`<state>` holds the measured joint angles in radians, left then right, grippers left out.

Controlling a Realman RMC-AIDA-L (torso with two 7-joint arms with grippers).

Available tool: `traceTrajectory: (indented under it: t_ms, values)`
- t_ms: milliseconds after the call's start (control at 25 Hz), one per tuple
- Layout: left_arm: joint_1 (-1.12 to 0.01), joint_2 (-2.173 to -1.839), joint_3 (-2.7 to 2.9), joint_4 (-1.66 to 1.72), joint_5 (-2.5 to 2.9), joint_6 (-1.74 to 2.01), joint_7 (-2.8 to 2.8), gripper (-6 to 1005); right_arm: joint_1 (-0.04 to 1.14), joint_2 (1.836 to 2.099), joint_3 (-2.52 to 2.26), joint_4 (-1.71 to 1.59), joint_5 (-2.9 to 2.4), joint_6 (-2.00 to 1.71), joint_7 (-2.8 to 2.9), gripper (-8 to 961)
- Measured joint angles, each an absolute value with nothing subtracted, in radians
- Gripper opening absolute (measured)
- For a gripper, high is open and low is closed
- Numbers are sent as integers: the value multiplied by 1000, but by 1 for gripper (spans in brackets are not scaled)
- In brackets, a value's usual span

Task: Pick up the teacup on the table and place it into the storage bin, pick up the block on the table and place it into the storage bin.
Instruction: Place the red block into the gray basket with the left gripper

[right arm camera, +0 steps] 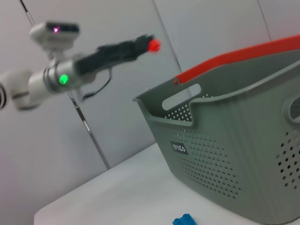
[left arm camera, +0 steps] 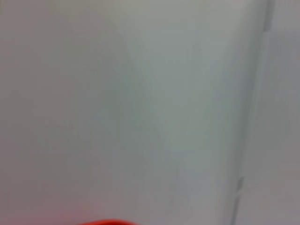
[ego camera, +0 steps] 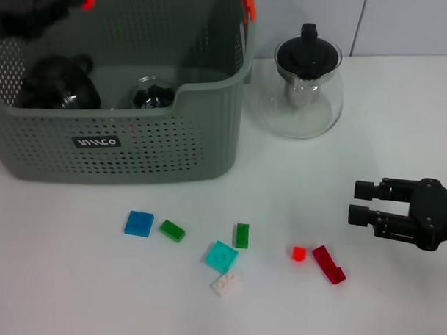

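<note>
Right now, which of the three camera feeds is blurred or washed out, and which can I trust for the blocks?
Head view: sharp, even light, soft shadows; blocks such as the blue block read clearly, mild glare on the glass teapot. Left wrist view: fully out of focus, mostly pale wall, with a red blur at the bottom edge. Right wrist view: left hand smeared; storage bin slightly soft.

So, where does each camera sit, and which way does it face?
Head: high, facing down at the storage bin on the table; right gripper shows, open.
Left wrist: faces a blank wall; no robot part shows.
Right wrist: low, facing the storage bin; left gripper shows high up.
Shared: head and right wrist both show the storage bin and blue block.
</note>
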<state>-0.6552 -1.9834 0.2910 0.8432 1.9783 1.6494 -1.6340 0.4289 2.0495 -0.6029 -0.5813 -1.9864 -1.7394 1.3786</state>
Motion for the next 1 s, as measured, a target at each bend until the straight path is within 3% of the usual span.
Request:
traceTrajectory:
  t_ms: [120,240,560,600,760,1000]
  values:
    - [-698,-1958,439,858,2049,1489,-1736,194,430,2049,-603,-581,-1986,-1739,1378,584]
    - [-737,-1962,592,873,2199,1325,-1830,195,432,2048,-603,-581,-1986,-1739,1378,584]
    - [-765,-2024,834,902,2455,1094,-2042,200,433,2048,-603,-581,-1986,-1740,1378,584]
    - [-761,-2042,844,926,2472,1060,-2097,201,433,2048,-603,-581,-1986,-1740,1377,584]
    - [-716,-2061,797,1004,2358,1086,-2096,203,433,2048,-603,-581,-1986,-1740,1377,584]
    - [-578,-2061,598,1002,1847,1300,-1902,465,433,2049,-602,-581,-1986,-1740,1377,584]
